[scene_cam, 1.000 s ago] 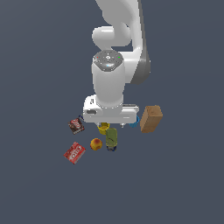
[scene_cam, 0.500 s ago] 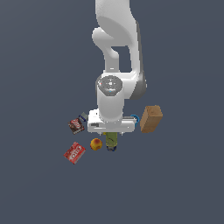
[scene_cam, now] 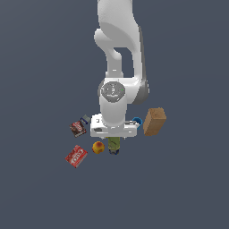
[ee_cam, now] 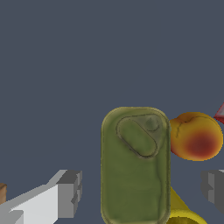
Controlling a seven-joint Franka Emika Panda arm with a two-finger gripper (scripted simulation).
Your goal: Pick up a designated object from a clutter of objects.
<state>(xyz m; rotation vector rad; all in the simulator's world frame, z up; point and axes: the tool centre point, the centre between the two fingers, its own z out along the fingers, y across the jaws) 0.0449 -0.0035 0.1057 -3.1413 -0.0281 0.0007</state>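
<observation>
The designated object, an olive-green-topped tin can with a dark blue side, lies in the clutter of objects, right beside an orange-red fruit [scene_cam: 98, 147]. My gripper [scene_cam: 113, 137] hangs directly over it. In the wrist view the can [ee_cam: 135, 166] fills the space between my two grey fingers [ee_cam: 70, 192], with a gap on each side. The gripper [ee_cam: 140, 189] is open and holds nothing. The fruit [ee_cam: 195, 135] sits close against one side of the can. A yellow cup [ee_cam: 183, 211] peeks out from under the can's edge.
A red flat box [scene_cam: 76, 155] and a dark red packet [scene_cam: 78, 128] lie toward the exterior view's left. A tan box [scene_cam: 154, 120] and a blue cup [scene_cam: 137, 120] stand toward the exterior view's right, close to the hand.
The hand has come down toward the can and now hides the yellow cup in the exterior view. The objects have not moved.
</observation>
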